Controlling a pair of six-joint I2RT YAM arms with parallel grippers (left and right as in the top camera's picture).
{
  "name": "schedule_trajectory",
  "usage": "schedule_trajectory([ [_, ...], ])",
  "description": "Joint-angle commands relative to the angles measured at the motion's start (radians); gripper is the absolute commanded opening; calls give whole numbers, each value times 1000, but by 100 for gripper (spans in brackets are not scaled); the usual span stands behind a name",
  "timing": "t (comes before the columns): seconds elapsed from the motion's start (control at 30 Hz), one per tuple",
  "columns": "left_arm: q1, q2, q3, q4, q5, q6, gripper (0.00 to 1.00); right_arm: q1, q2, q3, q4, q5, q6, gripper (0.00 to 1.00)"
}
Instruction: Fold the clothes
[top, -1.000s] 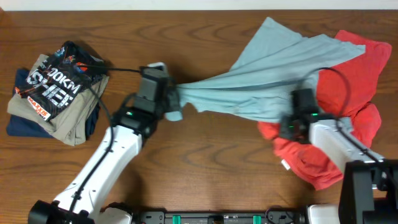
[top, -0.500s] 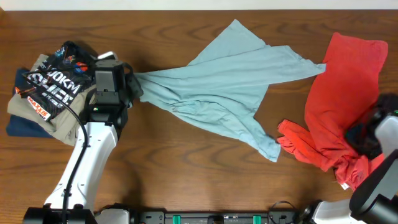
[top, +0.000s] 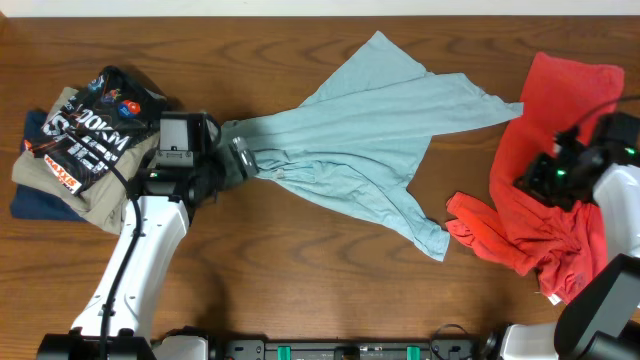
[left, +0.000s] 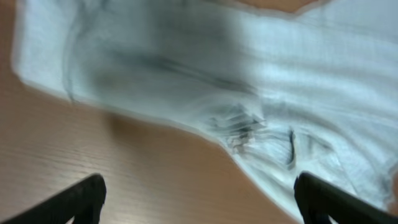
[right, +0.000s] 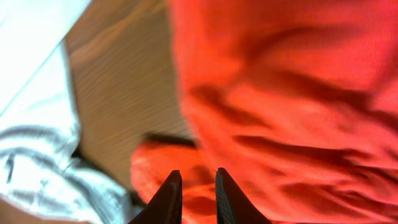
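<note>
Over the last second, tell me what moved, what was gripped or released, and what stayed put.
The left gripper dragged the blue-grey T-shirt left, off the coral-red garment, then let go; its fingers now gape over the cloth. The right gripper swung out to the right and now hangs, nearly closed, above the red garment. The folded stack stayed put.

Even overhead light (both wrist views blurred).

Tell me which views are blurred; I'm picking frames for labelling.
Overhead: sharp, evenly lit, the pale blue T-shirt and coral-red garment crisp. Left wrist: the T-shirt is smeared and soft, fingertips dark. Right wrist: the red garment is softly out of focus.
</note>
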Motion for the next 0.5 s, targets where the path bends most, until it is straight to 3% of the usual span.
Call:
schedule_trajectory([
  [0.0,-23,-5,-3,-61,196,-82,98,75,-16,9,-2,-20,-45,19],
  [0.23,-199,23,-61,-45,219,-154,98,169,-16,9,-14,92,-45,27],
  [0.33,-298,69,-62,16,219,-164,98,179,-16,9,-22,106,-41,28],
  [0.47,-414,160,-62,110,219,-270,98,178,-16,9,-29,110,-37,28],
])
